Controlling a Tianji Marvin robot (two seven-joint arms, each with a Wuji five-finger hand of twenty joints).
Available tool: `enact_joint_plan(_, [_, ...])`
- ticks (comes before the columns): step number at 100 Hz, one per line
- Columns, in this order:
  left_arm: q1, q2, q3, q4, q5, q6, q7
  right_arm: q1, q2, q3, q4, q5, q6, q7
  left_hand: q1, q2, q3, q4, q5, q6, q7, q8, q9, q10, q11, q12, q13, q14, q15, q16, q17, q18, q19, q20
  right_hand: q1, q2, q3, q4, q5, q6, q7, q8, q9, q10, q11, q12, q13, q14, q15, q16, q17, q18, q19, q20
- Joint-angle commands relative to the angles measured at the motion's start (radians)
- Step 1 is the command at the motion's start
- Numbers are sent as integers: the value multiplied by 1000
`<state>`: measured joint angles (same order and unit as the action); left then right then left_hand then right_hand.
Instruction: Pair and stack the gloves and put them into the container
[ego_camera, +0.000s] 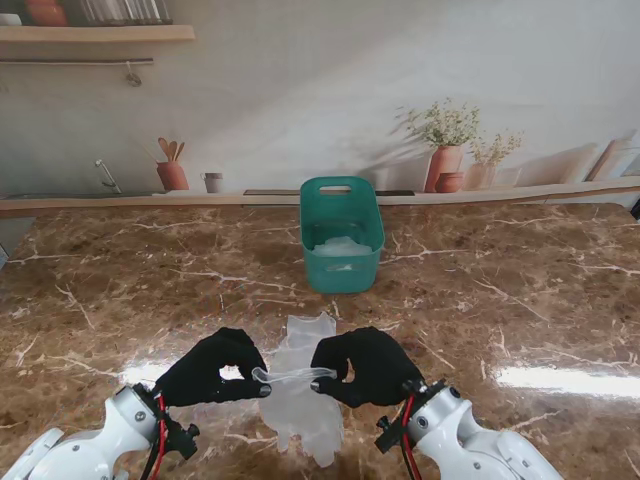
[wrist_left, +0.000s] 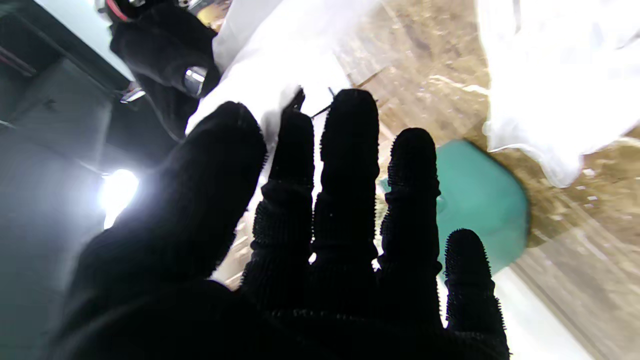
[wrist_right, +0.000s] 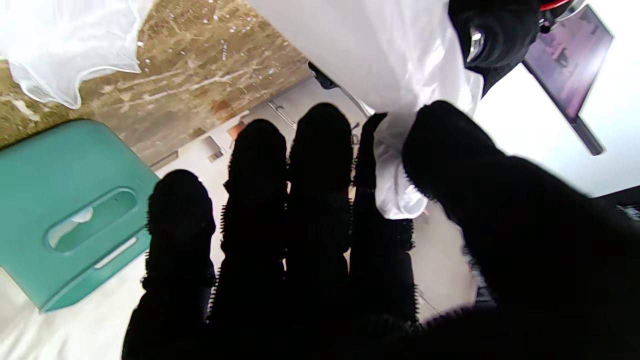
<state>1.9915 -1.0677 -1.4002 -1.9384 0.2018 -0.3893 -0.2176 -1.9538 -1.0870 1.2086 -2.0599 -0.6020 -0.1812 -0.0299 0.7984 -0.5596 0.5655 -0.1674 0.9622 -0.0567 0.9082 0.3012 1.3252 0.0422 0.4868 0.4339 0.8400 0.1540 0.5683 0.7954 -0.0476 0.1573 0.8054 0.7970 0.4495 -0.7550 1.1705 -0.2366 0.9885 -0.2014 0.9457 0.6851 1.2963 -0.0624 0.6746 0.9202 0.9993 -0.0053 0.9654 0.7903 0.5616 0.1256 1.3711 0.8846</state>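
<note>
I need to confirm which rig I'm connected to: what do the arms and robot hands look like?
Both arms have glossy white rounded shells with black fittings at the wrists, where red and black cables run. The left robot hand and right robot hand each have five fingers in black covers, studded with tiny rubbery nubs on the finger pads.

We see a translucent white glove (ego_camera: 296, 375) stretched between our two hands, its cuff pinched taut, over another glove (ego_camera: 303, 412) lying flat beneath them; beyond the hands stands the teal container (ego_camera: 341, 262), upright, with pale gloves (ego_camera: 338, 247) inside
</note>
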Motion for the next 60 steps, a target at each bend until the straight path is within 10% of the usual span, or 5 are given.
enact_joint_plan(1, [-36, -5, 16, 51, 20, 40, 10, 61, -7, -19, 67, 28, 27, 29, 8, -2, 18, -28, 24, 15, 21, -3, 72, 21, 19, -11, 37, -10, 26, 4, -15, -28, 34, -7, -11, 28, 8, 35, 27, -21, 46, -14, 29, 10, -1, -20, 29, -10, 23, 19, 9, 3, 43, 28])
enact_joint_plan(60, [-260, -27, 135, 167, 207, 318, 104, 403, -52, -212, 399, 188, 210, -4, 4, -10, 77, -30, 13, 32, 12, 45, 62, 41, 110, 68, 26, 1, 72, 32, -24, -35, 26, -31, -14, 25, 5, 22, 27, -4, 48, -37, 31, 17, 3, -30, 32, -3, 31, 19, 7, 10, 57, 28])
